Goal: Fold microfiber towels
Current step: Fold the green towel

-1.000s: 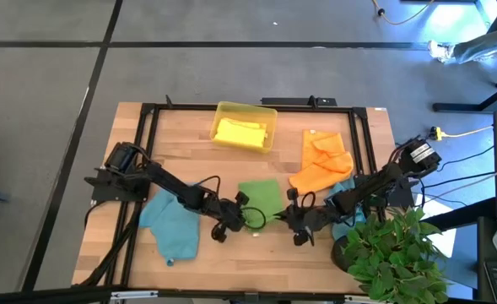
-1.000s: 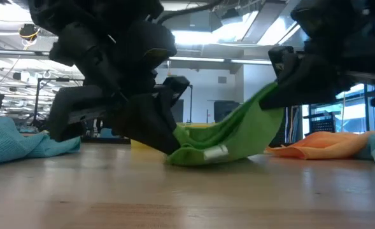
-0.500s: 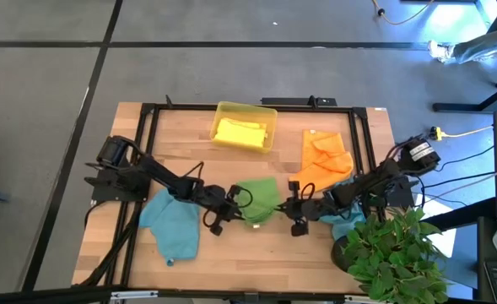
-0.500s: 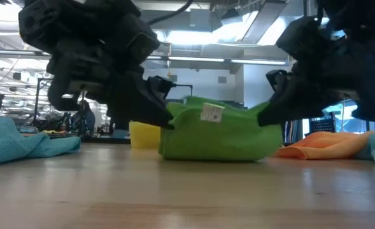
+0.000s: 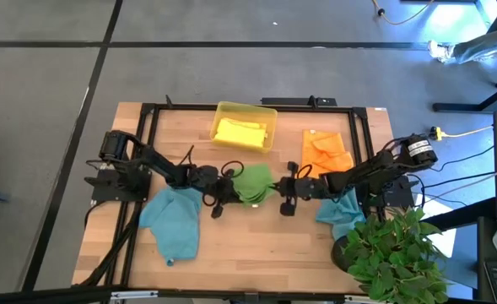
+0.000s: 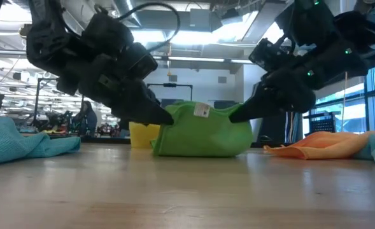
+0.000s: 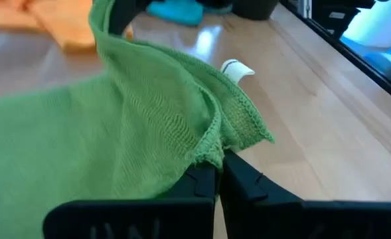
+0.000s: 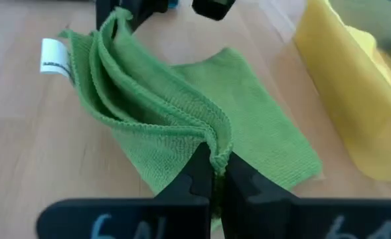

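- Desk, a pale wooden top inside a black frame, carries all the cloths; every place below is given relative to the green towel near its middle.
- Teal-blue towel lies crumpled on the left-arm side of the green towel and nearer the front edge; a second teal-blue towel sits bunched on the right-arm side, beside a potted plant.
- Orange towel lies loosely flat beyond the green towel toward the back and the right arm, unfolded by the look of it.
- Yellow tray stands behind the green towel at the back edge, a folded yellow towel already inside it.
- Green towel is mid-fold: its near edge is lifted and doubled back over the half that lies flat on the desk, a white label showing at the raised edge.
- Left claw is pressed together, pinching one corner of the green towel on the side toward the first teal-blue towel.
- Right claw is likewise pinched on the opposite corner, on the side toward the orange towel.
- Judgement: the first half-fold of the green towel is in hand; the next move calls for both claws to carry the held edge evenly across to the far edge, lower it flush, then release together so the layers do not skew.
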Action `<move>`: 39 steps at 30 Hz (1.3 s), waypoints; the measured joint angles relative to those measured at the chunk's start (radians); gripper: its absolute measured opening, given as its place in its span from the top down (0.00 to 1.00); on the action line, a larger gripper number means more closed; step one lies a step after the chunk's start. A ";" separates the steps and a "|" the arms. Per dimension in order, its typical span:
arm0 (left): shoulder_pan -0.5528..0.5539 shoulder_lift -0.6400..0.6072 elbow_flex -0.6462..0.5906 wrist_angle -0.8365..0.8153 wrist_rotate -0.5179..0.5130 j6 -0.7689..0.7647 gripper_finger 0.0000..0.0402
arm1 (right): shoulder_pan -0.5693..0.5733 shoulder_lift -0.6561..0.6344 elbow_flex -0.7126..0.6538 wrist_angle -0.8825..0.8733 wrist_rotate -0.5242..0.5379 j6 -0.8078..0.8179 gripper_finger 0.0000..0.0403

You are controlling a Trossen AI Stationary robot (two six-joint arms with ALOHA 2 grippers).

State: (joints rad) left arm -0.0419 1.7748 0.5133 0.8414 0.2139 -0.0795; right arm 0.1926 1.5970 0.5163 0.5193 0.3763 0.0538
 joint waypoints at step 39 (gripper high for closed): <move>-0.271 -0.010 -0.273 0.274 -0.283 -0.282 1.00 | -0.095 0.349 0.244 0.187 -0.294 -0.062 0.98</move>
State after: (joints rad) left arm -0.3128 1.7649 0.2405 1.1152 -0.0686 -0.3618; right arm 0.0980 1.9456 0.7603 0.7064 0.0818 -0.0086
